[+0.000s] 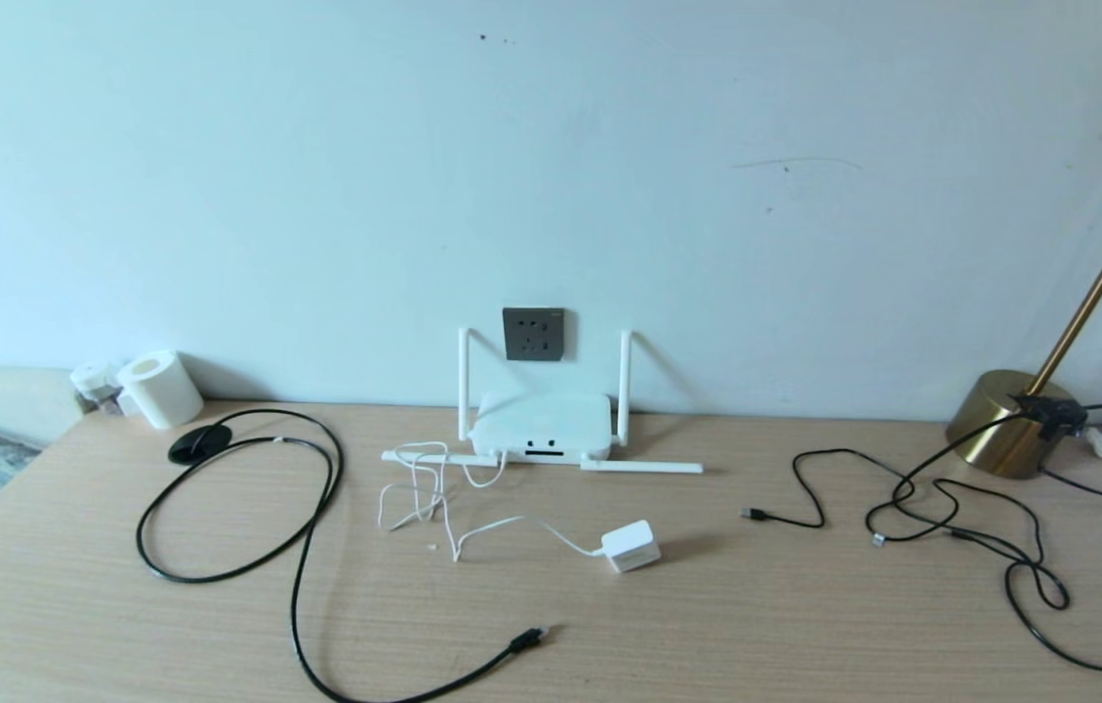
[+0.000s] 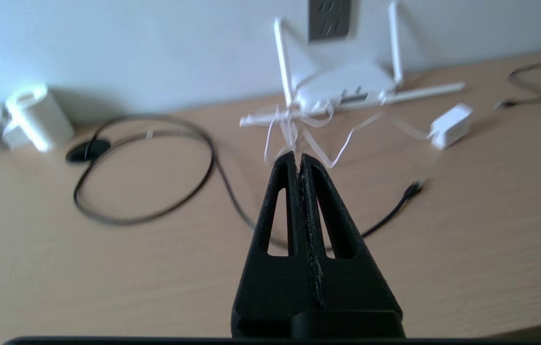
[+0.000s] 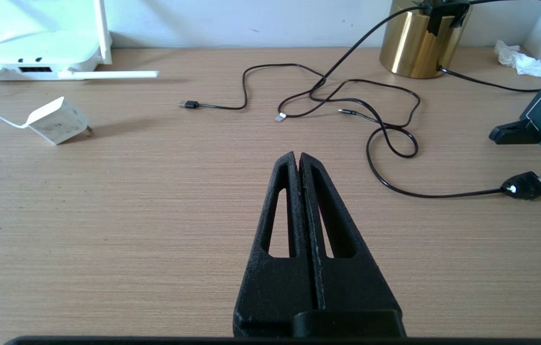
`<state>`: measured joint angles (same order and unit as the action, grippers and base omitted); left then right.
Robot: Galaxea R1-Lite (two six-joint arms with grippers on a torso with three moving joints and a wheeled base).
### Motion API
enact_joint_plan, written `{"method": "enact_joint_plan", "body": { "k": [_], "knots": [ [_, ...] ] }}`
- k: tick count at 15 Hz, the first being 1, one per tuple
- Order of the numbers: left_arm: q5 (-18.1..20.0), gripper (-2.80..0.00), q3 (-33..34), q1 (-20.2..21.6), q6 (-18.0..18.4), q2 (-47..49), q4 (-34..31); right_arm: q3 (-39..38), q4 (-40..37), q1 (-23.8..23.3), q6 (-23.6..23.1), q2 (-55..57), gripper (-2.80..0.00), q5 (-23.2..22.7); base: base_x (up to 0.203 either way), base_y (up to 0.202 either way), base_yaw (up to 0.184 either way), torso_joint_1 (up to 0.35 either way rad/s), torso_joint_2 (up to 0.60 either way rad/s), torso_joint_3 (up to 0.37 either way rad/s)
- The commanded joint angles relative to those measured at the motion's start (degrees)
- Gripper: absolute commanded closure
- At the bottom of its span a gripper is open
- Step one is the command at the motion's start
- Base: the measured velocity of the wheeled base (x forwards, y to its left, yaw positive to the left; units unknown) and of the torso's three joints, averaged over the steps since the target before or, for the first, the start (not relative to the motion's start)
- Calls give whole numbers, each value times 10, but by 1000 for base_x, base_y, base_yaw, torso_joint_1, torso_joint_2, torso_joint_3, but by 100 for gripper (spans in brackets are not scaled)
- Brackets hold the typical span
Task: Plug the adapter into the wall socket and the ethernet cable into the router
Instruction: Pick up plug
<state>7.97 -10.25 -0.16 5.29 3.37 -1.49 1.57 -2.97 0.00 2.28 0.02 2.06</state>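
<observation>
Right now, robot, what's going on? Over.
Left gripper and right gripper shut, empty. Adapter and ethernet cable loose on desk, unplugged. Wall socket behind router.

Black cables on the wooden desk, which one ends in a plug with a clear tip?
The thick black ethernet cable looped on the robot's left; its plug lies near the small white adapter. The thin black USB cables trail toward the brass lamp base.

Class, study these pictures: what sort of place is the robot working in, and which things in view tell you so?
Probably a home room or small office: a wooden desk set against a plain wall with a wall socket, a router beneath it, and a brass lamp with loose USB cables beside it.
</observation>
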Motion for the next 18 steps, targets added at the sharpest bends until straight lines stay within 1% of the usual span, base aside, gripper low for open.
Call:
{"method": "enact_joint_plan", "body": {
  "k": [1, 4, 6, 7, 8, 9, 11, 12, 13, 14, 15, 16, 18],
  "knots": [
    [44, 0, -79, -4, -1, 118, 0, 0, 0, 0, 0, 0, 0, 0, 0, 0, 0, 0, 0, 0],
    [129, 0, -148, -16, -2, 308, 6, 0, 0, 0, 0, 0, 0, 0, 0, 0, 0, 0, 0, 0],
    [170, 0, -192, -43, -1, 444, 32, 0, 0, 0, 0, -1, 0, 0, 0, 0, 0, 0, 0, 0],
    [184, 0, -216, -71, 1, 509, 49, 0, 0, 0, 0, 0, 0, 0, 0, 0, 0, 0, 0, 0],
    [192, 0, -244, -118, 8, 564, 63, 0, 0, 0, 0, 0, 0, 0, 0, 0, 0, 0, 0, 0],
    [198, 0, -272, -175, 17, 610, 73, 0, 0, 0, 0, -1, 0, 0, 0, 0, 0, 0, 0, 0],
    [205, 0, -314, -260, 27, 689, 85, 0, 0, 0, 0, -1, 0, 0, 0, 0, 0, 0, 0, 0],
    [207, 0, -334, -290, 30, 730, 88, 0, 0, 0, 0, 0, 0, 0, 0, 0, 0, 0, 0, 0],
    [207, 0, -350, -310, 33, 769, 90, 0, 0, 0, 0, 0, 0, 0, 0, 0, 0, 0, 0, 0],
    [205, -280, -365, -325, 45, 810, 92, 0, 0, 0, 0, -1, 0, 0, 0, 0, 0, 0, 0, 0],
    [196, -280, -379, -333, 73, 848, 95, 0, 0, 0, 0, 0, 0, 0, 0, 0, 0, 0, 0, 0],
    [179, -280, -394, -339, 103, 882, 96, 0, 0, 0, 0, -1, 0, 0, 0, 0, 0, 0, 0, 0],
    [139, -280, -424, -357, 141, 945, 105, 0, 0, 0, 0, -1, 0, 0, 0, 0, 0, 0, 0, 0]
  ]
}}
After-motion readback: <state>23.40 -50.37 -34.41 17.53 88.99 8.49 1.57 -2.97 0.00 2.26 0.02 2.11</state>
